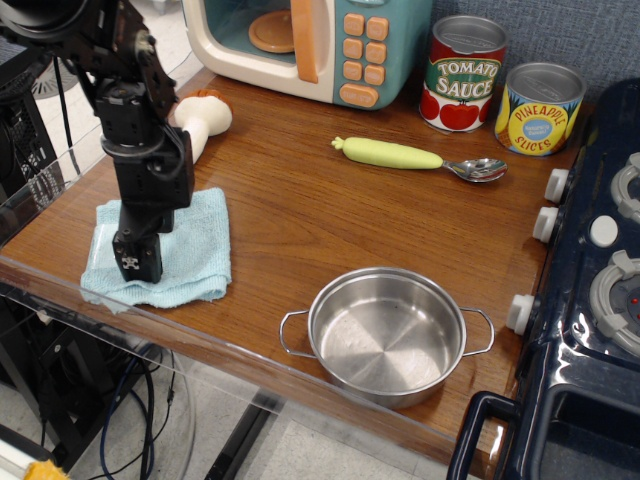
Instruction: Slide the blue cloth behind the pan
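- Aqua terry is lying flat by the worktop's front-left corner: we are seeing the blue cloth (185, 255) there.
- We are watching the gripper (137, 262) pressing down over the cloth's middle; its jaws are open.
- Steel is gleaming at the front edge, where the pan (386, 333) is sitting, well apart from the cloth.

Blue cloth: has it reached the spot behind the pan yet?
No. The blue cloth lies at the table's front left edge under the gripper, well left of the pan.
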Tool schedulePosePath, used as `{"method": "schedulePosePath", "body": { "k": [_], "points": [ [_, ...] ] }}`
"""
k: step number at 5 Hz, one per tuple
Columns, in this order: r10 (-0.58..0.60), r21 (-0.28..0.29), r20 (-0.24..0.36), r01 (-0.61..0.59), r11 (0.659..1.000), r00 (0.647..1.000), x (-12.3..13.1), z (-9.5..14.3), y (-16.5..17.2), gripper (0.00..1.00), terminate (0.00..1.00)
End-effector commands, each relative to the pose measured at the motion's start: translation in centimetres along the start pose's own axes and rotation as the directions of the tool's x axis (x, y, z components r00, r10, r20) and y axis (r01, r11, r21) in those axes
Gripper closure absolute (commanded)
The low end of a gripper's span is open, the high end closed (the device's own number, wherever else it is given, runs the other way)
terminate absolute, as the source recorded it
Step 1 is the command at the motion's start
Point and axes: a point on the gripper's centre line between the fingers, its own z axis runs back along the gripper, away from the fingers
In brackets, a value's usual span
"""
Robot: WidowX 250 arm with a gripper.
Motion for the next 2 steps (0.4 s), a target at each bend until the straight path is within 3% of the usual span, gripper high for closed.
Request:
{"method": "schedulePosePath", "body": {
  "k": [1, 2],
  "points": [
    [-0.137, 0.004, 0.148, 0.138, 0.990, 0.979, 4.0, -0.7, 0.1, 0.00, 0.00],
    [-0.200, -0.009, 0.145, 0.204, 0.979, 0.969, 7.4, -1.3, 0.3, 0.00, 0.00]
  ]
}}
